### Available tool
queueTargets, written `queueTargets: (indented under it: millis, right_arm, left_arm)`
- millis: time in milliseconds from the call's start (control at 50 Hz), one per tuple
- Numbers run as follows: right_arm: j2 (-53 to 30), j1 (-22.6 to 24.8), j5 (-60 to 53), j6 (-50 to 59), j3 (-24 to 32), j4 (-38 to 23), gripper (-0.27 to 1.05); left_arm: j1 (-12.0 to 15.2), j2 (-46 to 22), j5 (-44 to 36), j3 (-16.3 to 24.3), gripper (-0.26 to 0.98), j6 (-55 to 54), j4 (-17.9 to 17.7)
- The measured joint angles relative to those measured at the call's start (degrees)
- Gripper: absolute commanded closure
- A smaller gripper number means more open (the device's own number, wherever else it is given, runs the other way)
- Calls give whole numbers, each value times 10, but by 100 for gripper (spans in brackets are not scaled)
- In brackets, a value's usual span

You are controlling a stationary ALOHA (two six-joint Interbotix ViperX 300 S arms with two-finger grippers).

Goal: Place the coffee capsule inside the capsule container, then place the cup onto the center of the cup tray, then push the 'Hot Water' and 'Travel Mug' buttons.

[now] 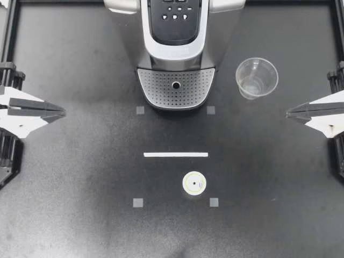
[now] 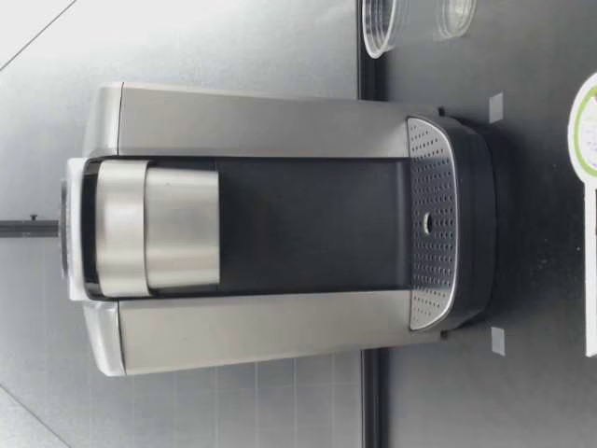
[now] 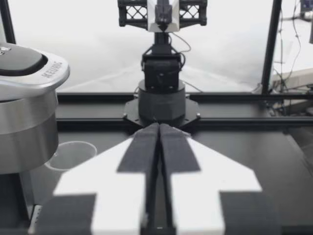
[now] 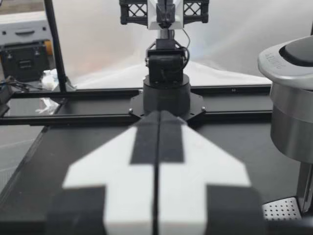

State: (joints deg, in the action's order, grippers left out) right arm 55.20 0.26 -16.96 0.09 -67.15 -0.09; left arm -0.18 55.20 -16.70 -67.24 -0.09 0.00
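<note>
A white coffee capsule [image 1: 194, 183] with a green ring sits on the black table, in front of the coffee machine [image 1: 176, 32]; the low view shows the capsule [image 2: 583, 126] close to that camera. The clear plastic cup [image 1: 256, 77] stands upright beside the machine's perforated cup tray [image 1: 156, 86], on the right arm's side; it also shows in the low view [image 2: 382, 23] and the left wrist view [image 3: 71, 154]. My left gripper [image 1: 63, 112] rests shut and empty at the table's left edge. My right gripper [image 1: 288, 113] rests shut and empty at the right edge. The machine's lid is down.
A white strip [image 1: 176, 154] lies between tray and capsule. Small grey square markers [image 1: 138, 202] sit around the capsule area and by the tray. Black frame rails [image 1: 11, 32] border the table. The button panel [image 1: 174, 16] is on the machine's top.
</note>
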Motion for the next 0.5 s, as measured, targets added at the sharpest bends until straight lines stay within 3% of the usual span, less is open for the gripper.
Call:
queueTargets:
  millis: [100,260,500]
  right_arm:
    - [-3,1,-1,0,-3,0,72]
    - [-24,1,-1,3,-4,0,73]
    - [-100,4,-1,13,-4,0,73]
  left_arm:
    - [-5,-11,1,6,62,-1,1]
    - [-11,-54,7,26,63,-4,1]
    - [-31,-190,30,76,63,-8,1]
